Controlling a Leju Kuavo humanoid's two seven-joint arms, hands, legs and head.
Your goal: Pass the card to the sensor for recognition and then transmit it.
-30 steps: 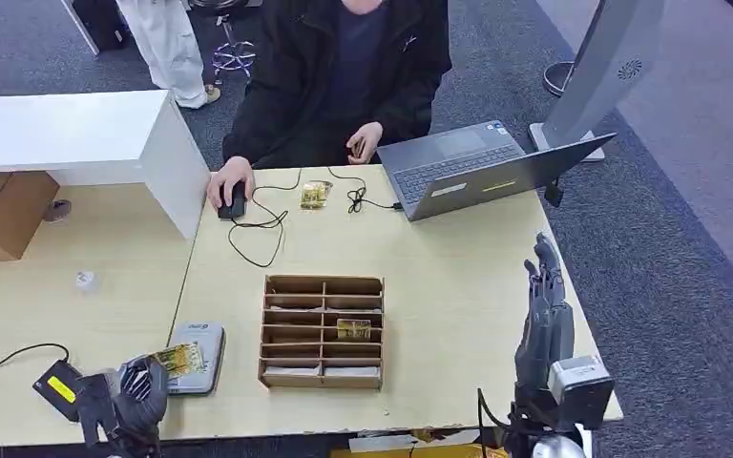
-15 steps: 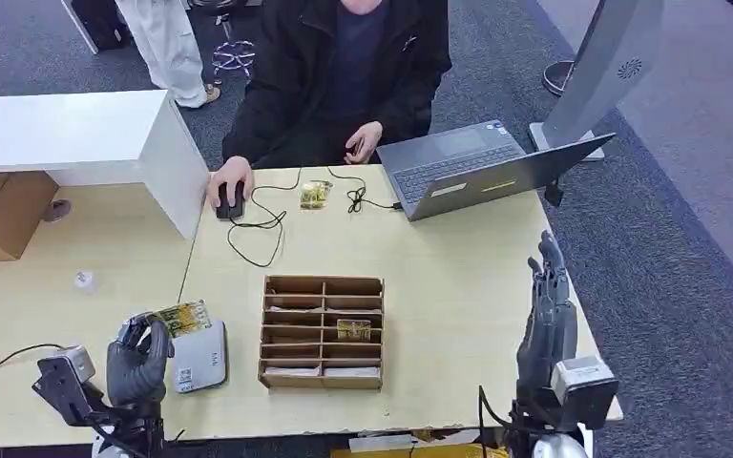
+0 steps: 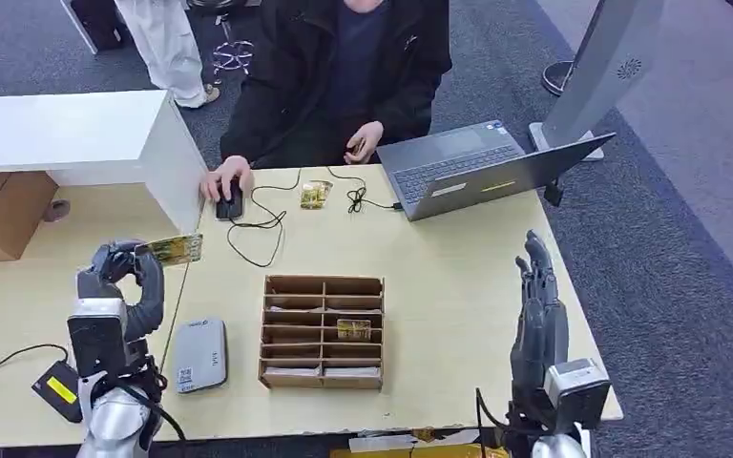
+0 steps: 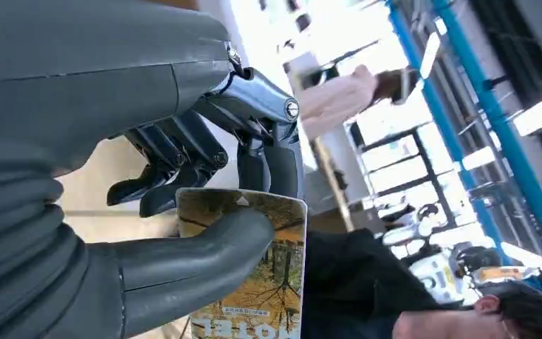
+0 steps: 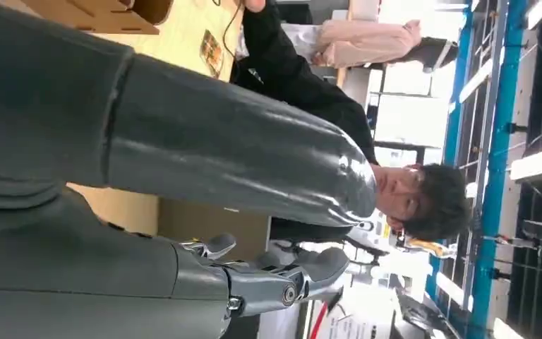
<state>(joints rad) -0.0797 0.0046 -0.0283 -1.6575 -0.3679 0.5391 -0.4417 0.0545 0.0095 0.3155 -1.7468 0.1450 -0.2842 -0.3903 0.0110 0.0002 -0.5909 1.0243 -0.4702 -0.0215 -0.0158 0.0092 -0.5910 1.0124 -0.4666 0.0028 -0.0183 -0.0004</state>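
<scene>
Fingers: left hand (image 3: 122, 272) is pinching the card (image 3: 174, 250) between thumb and dark fingers (image 4: 176, 159), with most of the card sticking out past them.
Card: it is being held in the air at about 10 o'clock from the wooden organizer (image 3: 324, 331), over the seam between the two tabletops, pointing right toward 3 o'clock.
Sensor: the grey reader (image 3: 198, 355) is lying flat on the table (image 3: 458, 277) at 9 o'clock of the organizer, below the raised hand and apart from it.
Slip risk: the grip is looking shallow, so a quick swing could be twisting the card loose, in which case it would be dropping near the mouse cable (image 3: 258, 234).
Handover risk: the person's hands are resting on the mouse (image 3: 230, 202) and by the laptop (image 3: 477, 172), so releasing early could be letting the card fall.
Right hand (image 3: 536, 320): it is standing upright at 3 o'clock of the organizer, fingers extended and close together, holding nothing.
</scene>
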